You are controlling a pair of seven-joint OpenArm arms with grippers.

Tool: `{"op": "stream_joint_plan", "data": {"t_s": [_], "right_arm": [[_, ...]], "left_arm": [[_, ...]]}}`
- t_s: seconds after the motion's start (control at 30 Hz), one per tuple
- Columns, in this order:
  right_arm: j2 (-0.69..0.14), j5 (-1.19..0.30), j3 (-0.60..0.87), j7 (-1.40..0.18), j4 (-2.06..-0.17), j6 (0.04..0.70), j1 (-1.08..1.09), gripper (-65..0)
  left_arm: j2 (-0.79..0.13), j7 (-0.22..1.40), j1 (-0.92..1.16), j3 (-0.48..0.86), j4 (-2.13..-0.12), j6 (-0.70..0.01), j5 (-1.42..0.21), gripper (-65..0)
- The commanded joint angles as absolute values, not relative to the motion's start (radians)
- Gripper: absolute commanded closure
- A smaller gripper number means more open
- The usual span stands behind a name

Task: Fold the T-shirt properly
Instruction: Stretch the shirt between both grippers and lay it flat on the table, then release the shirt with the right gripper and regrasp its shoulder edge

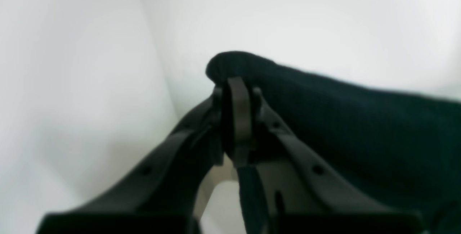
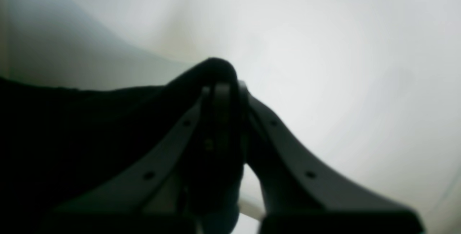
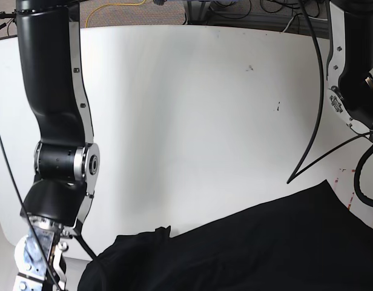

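Both of my arms are on the T-shirt (image 3: 253,248) at once: my left tool (image 1: 236,93) is clamped on a bunched black edge of cloth, and my right tool (image 2: 221,90) is pinched tight on another fold, a little hump of fabric poking up past the tips in each wrist view. I'm holding two points because a soft shirt like this sags wherever it isn't gripped, so a pair of grips lets me keep one edge taut between them, and I can see the cloth running off sideways from each tool toward the other. From the base view, the shirt is held up above the near part of the white desk (image 3: 192,109), rumpled at the left and rising toward the right, with the far part of the desk bare. Neither tool shows in that view, only the arm bodies at the left and right edges. I read this as the spreading stage, not yet a fold: the cloth is wrinkled and no sleeve or hem line is clear. The print isn't visible, so I cannot tell which side is up. My worry is slippage, since each pinch holds only a small bite of fabric.
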State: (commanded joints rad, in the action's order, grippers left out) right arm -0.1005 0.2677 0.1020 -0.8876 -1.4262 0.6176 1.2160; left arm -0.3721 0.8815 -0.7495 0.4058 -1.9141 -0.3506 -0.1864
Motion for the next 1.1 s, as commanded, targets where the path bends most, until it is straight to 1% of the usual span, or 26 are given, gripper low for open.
{"op": "stream_joint_plan", "data": {"t_s": [0.17,0.27,0.3,0.4,0.53,0.63,0.8,0.87,1.1], "right_arm": [[-0.101,0.260,0.117,-0.921,-1.575,0.624,0.998,0.0],[-0.094,0.260,0.139,-0.932,-1.662,0.625,0.854,0.0],[-0.093,0.260,0.143,-0.932,-1.673,0.625,0.832,0.0],[-0.090,0.260,0.157,-0.931,-1.745,0.625,0.668,0.0],[-0.070,0.260,0.211,-0.929,-1.804,0.625,0.524,0.0],[-0.059,0.260,0.254,-0.929,-1.825,0.625,0.433,0.0],[-0.058,0.259,0.309,-0.929,-1.836,0.627,0.295,0.0],[-0.058,0.234,0.312,-0.929,-1.837,0.627,0.243,0.0],[-0.062,0.111,0.366,-0.934,-1.859,0.625,0.101,0.0]], "left_arm": [[-0.364,0.869,-0.591,0.447,-1.919,-0.395,-0.186,0.0],[-0.343,0.820,-0.489,0.486,-1.920,-0.415,-0.186,0.0],[-0.335,0.809,-0.472,0.492,-1.920,-0.417,-0.186,0.0],[-0.305,0.765,-0.348,0.529,-1.922,-0.423,-0.186,0.0],[-0.303,0.763,-0.245,0.545,-1.922,-0.424,-0.188,0.0],[-0.302,0.763,-0.182,0.565,-1.926,-0.466,-0.188,0.0],[-0.300,0.763,-0.081,0.610,-1.926,-0.559,-0.186,0.0],[-0.300,0.763,-0.039,0.619,-1.926,-0.581,-0.186,0.0],[-0.300,0.763,0.122,0.667,-1.928,-0.591,-0.186,0.0]]}}
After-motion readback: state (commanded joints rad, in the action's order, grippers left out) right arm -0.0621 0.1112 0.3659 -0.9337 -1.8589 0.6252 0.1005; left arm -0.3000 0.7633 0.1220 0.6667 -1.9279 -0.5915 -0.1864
